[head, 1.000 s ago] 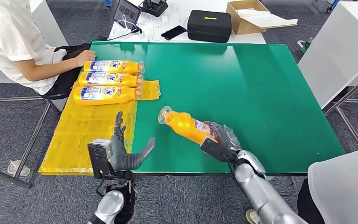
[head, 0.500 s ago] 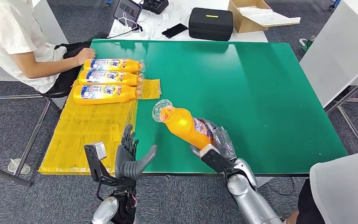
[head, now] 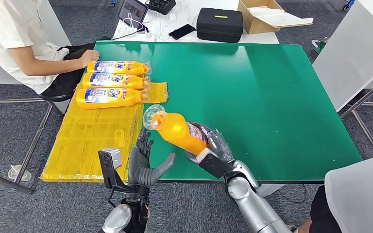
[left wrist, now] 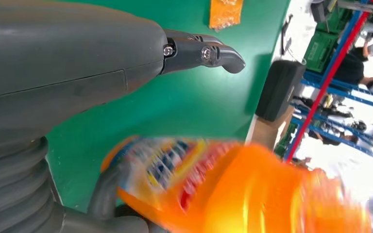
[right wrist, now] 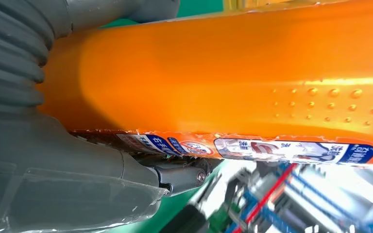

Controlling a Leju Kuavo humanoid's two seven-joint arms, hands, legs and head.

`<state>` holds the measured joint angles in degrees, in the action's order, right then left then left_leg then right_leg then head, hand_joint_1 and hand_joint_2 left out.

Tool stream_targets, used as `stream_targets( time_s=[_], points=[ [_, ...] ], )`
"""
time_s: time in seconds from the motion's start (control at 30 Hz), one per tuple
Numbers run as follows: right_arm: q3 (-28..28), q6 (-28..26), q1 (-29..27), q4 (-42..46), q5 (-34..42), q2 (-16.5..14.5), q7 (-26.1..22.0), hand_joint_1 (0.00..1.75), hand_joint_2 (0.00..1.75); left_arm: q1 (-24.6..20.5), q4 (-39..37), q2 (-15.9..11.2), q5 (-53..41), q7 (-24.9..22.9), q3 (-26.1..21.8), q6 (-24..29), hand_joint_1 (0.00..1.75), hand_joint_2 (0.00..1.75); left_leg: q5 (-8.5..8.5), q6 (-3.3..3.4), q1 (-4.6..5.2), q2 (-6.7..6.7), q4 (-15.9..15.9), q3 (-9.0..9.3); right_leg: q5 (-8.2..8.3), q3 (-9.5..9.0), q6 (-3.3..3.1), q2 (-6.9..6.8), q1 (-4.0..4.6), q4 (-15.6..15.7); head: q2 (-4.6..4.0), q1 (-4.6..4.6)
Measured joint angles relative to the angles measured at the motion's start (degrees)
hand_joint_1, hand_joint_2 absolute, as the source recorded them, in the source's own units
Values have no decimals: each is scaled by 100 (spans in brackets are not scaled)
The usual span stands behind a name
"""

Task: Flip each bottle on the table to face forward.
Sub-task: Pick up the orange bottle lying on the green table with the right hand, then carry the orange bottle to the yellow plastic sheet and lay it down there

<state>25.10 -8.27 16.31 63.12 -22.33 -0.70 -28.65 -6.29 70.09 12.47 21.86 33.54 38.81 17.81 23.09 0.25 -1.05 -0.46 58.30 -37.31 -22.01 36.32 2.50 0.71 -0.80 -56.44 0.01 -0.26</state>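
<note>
Leftward the bottle (head: 177,131) has been carried, gripped by the right hand (head: 212,147); left hand (head: 143,160) spread; three bottles (head: 110,82) already laid label-up, this one left

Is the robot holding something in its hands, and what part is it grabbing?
Yes. Its right hand grips an orange bottle by its bottom end, cap pointing away. Its left hand is open and holds nothing.

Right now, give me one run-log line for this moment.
right hand grips orange plastic bottle | left hand open | three bottles on yellow sheet
</note>
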Motion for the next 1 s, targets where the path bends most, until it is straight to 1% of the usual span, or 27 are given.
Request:
stream_targets(
  time_s=[0.13,0.3,0.57,0.73,0.87,1.0],
  points=[
    [183,345,214,-198,18,-9,90,175,175,-93,-24,-9,-83,33,72,-138,0,175,-1,0,0,0,0,0,0,1,0,0,0,0,-1,0],
    [328,464,408,-373,17,-9,108,175,175,-158,-72,-10,-78,8,91,-199,0,175,-2,0,0,0,0,-1,0,0,0,-1,0,0,0,0],
    [618,940,652,-443,92,-6,228,175,175,-233,-83,-5,273,-20,29,-564,0,175,-2,0,0,0,0,-2,0,2,0,-1,0,-1,0,0],
    [761,1025,754,-477,166,-3,216,175,175,-308,-96,27,331,-119,-22,-591,0,175,-2,0,0,0,0,-2,1,2,0,-1,0,-1,0,-1],
    [899,1045,805,-468,187,-8,197,175,175,-398,-173,103,544,-257,-124,-614,0,175,-3,1,0,-1,0,-2,1,2,0,-4,0,-1,-1,0],
    [992,1048,828,-447,199,-10,202,175,175,-462,-197,162,585,-288,-201,-623,0,175,-3,2,0,-3,0,-3,1,2,0,-7,0,-1,0,2]
  ],
)
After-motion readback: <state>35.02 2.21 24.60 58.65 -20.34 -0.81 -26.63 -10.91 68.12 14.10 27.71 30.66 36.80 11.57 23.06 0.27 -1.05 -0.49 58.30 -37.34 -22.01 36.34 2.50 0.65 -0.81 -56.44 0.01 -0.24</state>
